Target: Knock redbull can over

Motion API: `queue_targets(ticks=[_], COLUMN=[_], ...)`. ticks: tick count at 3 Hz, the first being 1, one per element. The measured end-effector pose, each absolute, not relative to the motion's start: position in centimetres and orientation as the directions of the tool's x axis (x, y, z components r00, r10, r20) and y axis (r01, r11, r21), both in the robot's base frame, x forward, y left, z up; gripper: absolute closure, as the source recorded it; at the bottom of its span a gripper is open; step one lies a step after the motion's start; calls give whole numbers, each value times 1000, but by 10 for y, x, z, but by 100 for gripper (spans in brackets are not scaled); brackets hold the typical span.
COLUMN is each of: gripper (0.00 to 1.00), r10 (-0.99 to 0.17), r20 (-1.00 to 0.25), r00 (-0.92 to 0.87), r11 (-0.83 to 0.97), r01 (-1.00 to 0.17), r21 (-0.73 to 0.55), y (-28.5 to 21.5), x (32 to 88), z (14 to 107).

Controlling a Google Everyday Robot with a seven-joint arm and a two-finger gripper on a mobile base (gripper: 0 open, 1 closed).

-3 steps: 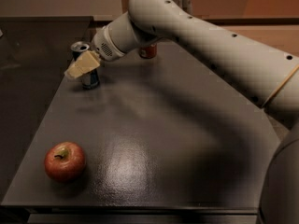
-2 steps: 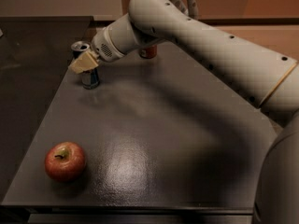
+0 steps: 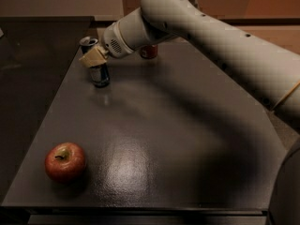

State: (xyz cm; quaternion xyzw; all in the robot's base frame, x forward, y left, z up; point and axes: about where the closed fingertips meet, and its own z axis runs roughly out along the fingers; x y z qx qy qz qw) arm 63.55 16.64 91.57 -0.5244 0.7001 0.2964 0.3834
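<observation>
The redbull can (image 3: pixel 99 73) is a slim blue and silver can with a silver top, at the far left of the dark table (image 3: pixel 154 139). It leans with its top towards the left. My gripper (image 3: pixel 93 57) is at the end of the white arm reaching in from the right. Its tan fingers (image 3: pixel 96 55) are pressed against the upper side of the can.
A red apple (image 3: pixel 65 162) lies at the near left of the table. A red cola can (image 3: pixel 149 52) stands behind the arm at the far edge, mostly hidden. The table's left edge runs close to the redbull can.
The gripper has stayed against the can. The can seems to lean a little more to the left than before.
</observation>
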Motion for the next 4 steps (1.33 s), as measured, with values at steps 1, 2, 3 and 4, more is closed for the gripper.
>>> queue_targets(ticks=[1, 2, 3, 4], gripper=[100, 100, 100, 100], r10=[-579, -676, -793, -878], r20=[-808, -734, -609, -479], r00=[-113, -62, -24, -5], r11=[263, 227, 178, 139], r01=[-963, -966, -965, -959], r21=[-53, -127, -193, -246], y=[139, 112, 82, 57], x=[626, 614, 601, 591], z=[929, 934, 924, 911])
